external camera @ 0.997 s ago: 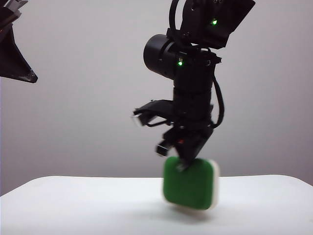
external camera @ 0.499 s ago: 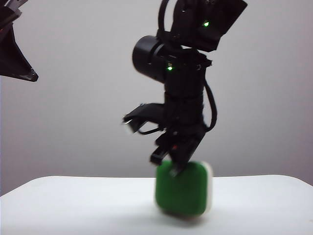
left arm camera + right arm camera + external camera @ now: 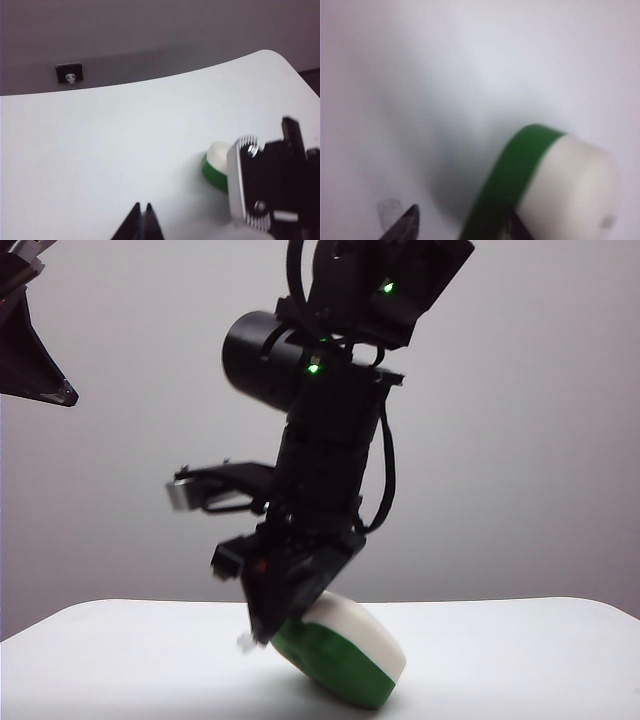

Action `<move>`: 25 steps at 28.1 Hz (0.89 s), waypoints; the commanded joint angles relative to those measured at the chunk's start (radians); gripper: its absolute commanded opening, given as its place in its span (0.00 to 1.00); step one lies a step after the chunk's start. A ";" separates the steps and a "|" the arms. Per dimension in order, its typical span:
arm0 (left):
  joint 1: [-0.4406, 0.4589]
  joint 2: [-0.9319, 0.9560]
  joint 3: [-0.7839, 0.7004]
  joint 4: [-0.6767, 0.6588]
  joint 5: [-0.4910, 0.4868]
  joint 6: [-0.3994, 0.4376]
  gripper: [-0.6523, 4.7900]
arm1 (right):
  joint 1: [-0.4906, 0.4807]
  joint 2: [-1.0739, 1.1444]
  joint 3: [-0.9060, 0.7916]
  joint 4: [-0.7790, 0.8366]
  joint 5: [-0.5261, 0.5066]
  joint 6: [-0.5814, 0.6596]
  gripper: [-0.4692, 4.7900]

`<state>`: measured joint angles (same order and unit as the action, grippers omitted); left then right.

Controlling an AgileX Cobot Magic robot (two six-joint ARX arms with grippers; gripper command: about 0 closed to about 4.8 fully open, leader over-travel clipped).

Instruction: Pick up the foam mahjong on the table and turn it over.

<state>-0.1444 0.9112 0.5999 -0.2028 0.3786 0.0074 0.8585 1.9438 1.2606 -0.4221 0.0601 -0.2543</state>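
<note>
- Our right gripper [image 3: 262, 625] hangs low over the table [image 3: 520, 660], fingers spread with a clear gap in the wrist view, pinching nothing.
- The foam mahjong [image 3: 345, 660] tilts just beside those fingertips, green half down, apparently tipping over.
- Our left gripper [image 3: 141, 222], pressed together, waits well apart so the turn has room.

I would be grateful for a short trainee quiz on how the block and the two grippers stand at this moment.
1. True or false: the foam mahjong lies flat on the table.
2. Which half of the block faces more upward? A: dark green. B: cream-white.
3. Fill in: the right gripper, just over the block, is open; the left gripper, raised at the exterior view's left edge and apart from the block, is ____.

Key: 1 false, it is tilted. 2 B. 3 shut.
</note>
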 commanded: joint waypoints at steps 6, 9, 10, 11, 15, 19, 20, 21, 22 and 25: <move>-0.001 -0.003 0.005 0.006 0.003 0.004 0.11 | 0.004 -0.126 0.003 0.079 -0.086 0.045 0.51; -0.001 -0.003 0.005 0.007 0.007 0.004 0.11 | -0.003 -0.142 0.003 0.063 -0.062 0.045 0.51; -0.001 -0.003 0.005 0.001 0.011 0.005 0.11 | -0.015 -0.148 0.003 0.038 -0.064 0.047 0.51; -0.001 -0.003 0.005 -0.004 0.011 0.005 0.11 | -0.027 -0.148 0.003 0.011 -0.068 0.052 0.51; -0.001 -0.003 0.006 -0.053 0.011 0.034 0.11 | -0.089 -0.153 0.003 -0.111 -0.120 0.128 0.46; -0.001 -0.005 0.006 -0.120 0.024 0.047 0.11 | -0.197 -0.180 0.002 -0.214 -0.354 0.197 0.34; -0.001 -0.008 0.006 -0.130 0.023 0.047 0.11 | -0.216 -0.189 0.001 -0.233 -0.400 0.202 0.34; -0.001 -0.010 0.006 -0.137 0.022 0.047 0.11 | -0.237 -0.200 0.001 -0.255 -0.437 0.202 0.34; -0.001 -0.016 0.006 -0.142 0.021 0.048 0.11 | -0.250 -0.209 0.001 -0.267 -0.444 0.202 0.33; -0.002 -0.041 0.006 -0.149 0.001 0.048 0.11 | -0.283 -0.251 0.000 -0.308 -0.432 0.201 0.22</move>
<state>-0.1444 0.8871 0.5999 -0.3553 0.3923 0.0525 0.5819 1.7180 1.2583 -0.7071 -0.3664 -0.0563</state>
